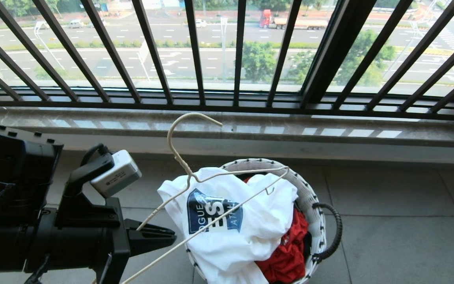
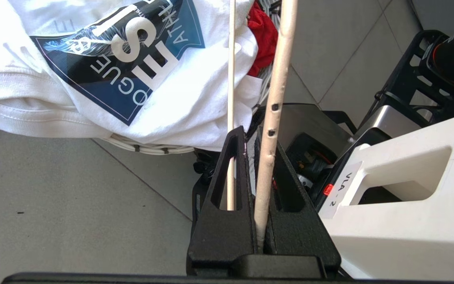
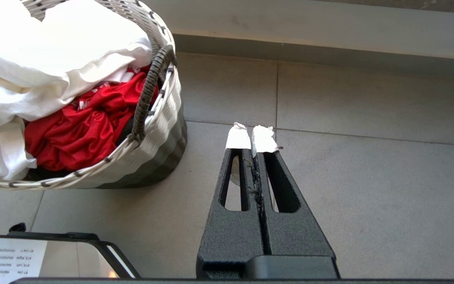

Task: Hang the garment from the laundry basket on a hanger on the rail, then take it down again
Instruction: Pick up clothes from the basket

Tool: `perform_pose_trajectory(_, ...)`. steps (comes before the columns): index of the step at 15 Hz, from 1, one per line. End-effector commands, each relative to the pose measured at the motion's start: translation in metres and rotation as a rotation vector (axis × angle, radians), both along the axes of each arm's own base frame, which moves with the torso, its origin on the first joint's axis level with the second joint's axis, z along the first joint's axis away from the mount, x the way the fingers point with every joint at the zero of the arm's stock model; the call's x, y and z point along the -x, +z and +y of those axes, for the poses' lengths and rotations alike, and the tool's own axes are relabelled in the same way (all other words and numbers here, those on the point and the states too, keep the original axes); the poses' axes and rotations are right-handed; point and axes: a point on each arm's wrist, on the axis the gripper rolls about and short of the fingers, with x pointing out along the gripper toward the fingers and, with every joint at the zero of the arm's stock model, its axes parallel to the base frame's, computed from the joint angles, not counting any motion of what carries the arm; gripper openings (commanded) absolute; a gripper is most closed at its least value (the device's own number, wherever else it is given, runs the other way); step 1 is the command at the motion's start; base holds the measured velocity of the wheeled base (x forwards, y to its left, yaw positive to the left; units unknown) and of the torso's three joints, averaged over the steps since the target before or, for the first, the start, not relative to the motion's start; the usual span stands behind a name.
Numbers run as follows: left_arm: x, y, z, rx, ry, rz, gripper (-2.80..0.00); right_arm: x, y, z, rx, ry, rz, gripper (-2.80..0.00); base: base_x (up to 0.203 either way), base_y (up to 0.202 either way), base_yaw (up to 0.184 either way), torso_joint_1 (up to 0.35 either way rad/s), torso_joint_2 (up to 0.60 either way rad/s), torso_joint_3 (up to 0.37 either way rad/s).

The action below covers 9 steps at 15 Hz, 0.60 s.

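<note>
Here, in the head view, the left gripper (image 1: pixel 160 236) is clamped on the hanger (image 1: pixel 195 173), whose frame lies across the T-shirt (image 1: pixel 231 221) heaped in the basket (image 1: pixel 317 228). Left wrist view: the fingers (image 2: pixel 227 197) pinch one hanger wire. Right wrist view: the right gripper (image 3: pixel 255 140) is clenched, empty, over floor beside the basket.

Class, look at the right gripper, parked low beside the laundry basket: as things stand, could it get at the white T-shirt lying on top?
Probably yes. The right gripper is shut and empty beside the laundry basket, with bare floor between. The T-shirt lies on top, uncovered except for the hanger the left gripper holds across it.
</note>
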Motion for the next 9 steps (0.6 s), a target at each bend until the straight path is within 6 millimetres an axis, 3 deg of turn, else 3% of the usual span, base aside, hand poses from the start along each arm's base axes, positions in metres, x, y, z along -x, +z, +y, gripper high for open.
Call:
perform_pose_trajectory(1, -0.001, -0.001, 0.0, -0.003, 0.004, 0.006, -2.8, 0.0, 0.0, 0.0, 0.0, 0.001, 0.0, -2.8, 0.0, 0.0, 0.0, 0.0, 0.0, 0.0)
perform_pose_trajectory(6, -0.009, -0.001, -0.003, 0.004, 0.025, 0.025, -2.8, 0.0, 0.0, 0.0, 0.0, 0.001, 0.001, -2.8, 0.0, 0.0, 0.0, 0.0, 0.0, 0.0)
perform_pose_trajectory(9, -0.011, 0.011, -0.004, 0.048, 0.053, 0.026, -2.8, 0.0, 0.0, 0.0, 0.0, 0.002, 0.0, -2.8, 0.0, 0.0, 0.0, 0.0, 0.0, 0.0)
